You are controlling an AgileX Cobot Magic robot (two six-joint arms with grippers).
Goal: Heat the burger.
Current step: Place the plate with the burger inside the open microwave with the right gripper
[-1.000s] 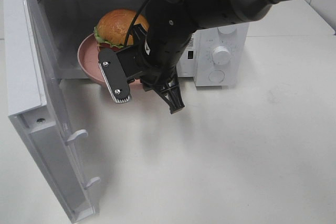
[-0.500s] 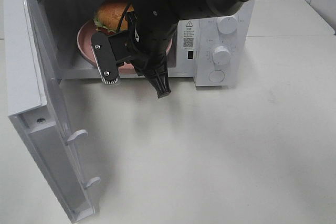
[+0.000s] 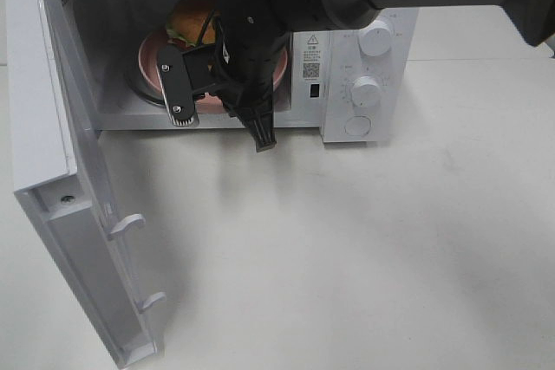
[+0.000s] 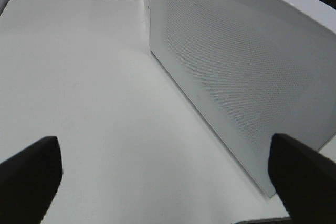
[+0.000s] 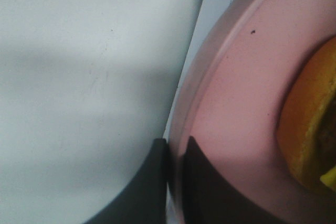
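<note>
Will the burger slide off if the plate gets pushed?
Probably not: the burger sits well inside the plate's raised rim. Tall and stacked, it might topple if jerked. The plate looks stiff: the right gripper holds it by one edge.

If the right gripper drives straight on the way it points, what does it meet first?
The right gripper is shut on the pink plate carrying the burger; next in line is probably the microwave's floor, depth unclear.
</note>
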